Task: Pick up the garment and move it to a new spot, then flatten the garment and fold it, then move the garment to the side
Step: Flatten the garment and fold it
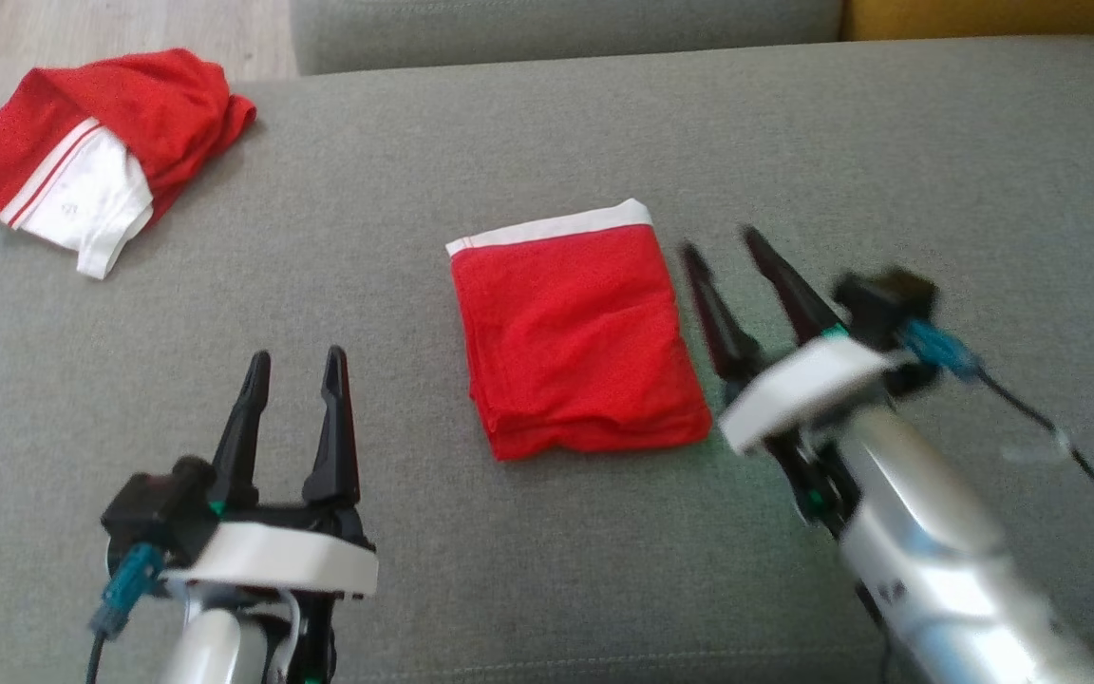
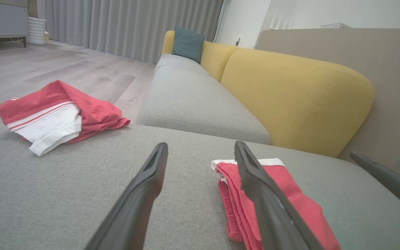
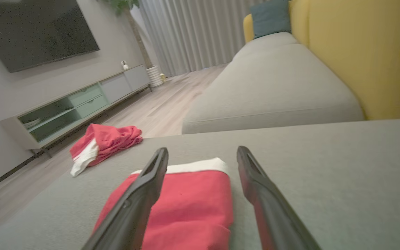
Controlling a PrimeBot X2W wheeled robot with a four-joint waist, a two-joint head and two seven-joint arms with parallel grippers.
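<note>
Snagging is the risk: the right end effector point(image 1: 719, 240), jaws apart and empty, sits at 3 o'clock of the folded red garment point(image 1: 580, 342) and could drag its soft layers askew on the coarse grey sofa cushion point(image 1: 889, 142); the left end effector point(image 1: 298, 354), also open, hangs at 8 o'clock

Soft even daylight; motion blur on right gripper point(image 1: 719, 240); wide-angle stretch at wrist-view edges
</note>
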